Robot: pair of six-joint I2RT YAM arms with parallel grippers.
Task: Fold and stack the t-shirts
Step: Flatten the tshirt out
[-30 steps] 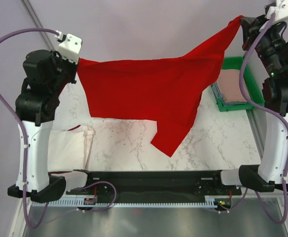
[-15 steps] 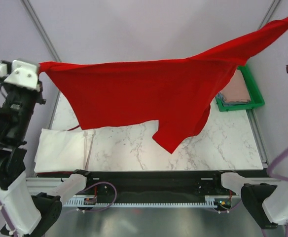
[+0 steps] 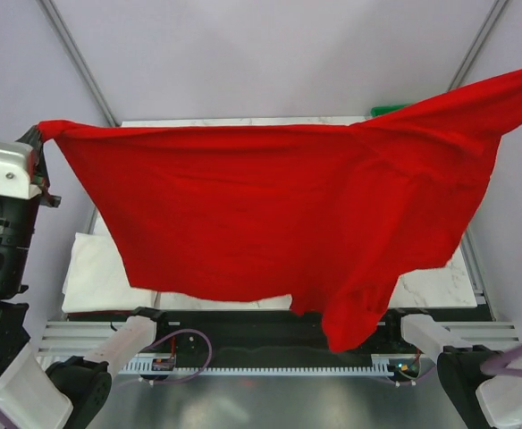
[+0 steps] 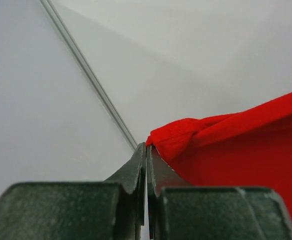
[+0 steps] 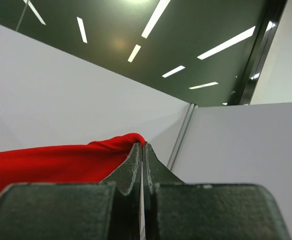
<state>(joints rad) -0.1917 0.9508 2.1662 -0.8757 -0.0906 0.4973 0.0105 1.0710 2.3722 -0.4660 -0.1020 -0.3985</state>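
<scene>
The red t-shirt (image 3: pixel 279 214) hangs stretched wide in the air above the table, held by two corners. My left gripper (image 3: pixel 39 136) is shut on its left corner at the far left; the left wrist view shows the jaws (image 4: pixel 147 150) closed with red cloth (image 4: pixel 226 145) bunched at the tips. My right gripper (image 5: pixel 142 146) is shut on the other corner (image 5: pixel 61 160); in the top view it is out of frame past the right edge. A folded white t-shirt (image 3: pixel 100 277) lies on the table at the left. The dusty-pink shirt is hidden behind the red cloth.
The marble table (image 3: pixel 431 288) shows only at the edges under the shirt. A sliver of the green tray (image 3: pixel 388 111) peeks above the red cloth at the back right. Frame posts (image 3: pixel 73 58) stand at the back corners.
Both arms have risen and spread outward, lifting the red shirt toward the camera and pulling it taut. It now covers the tray and most of the table.
</scene>
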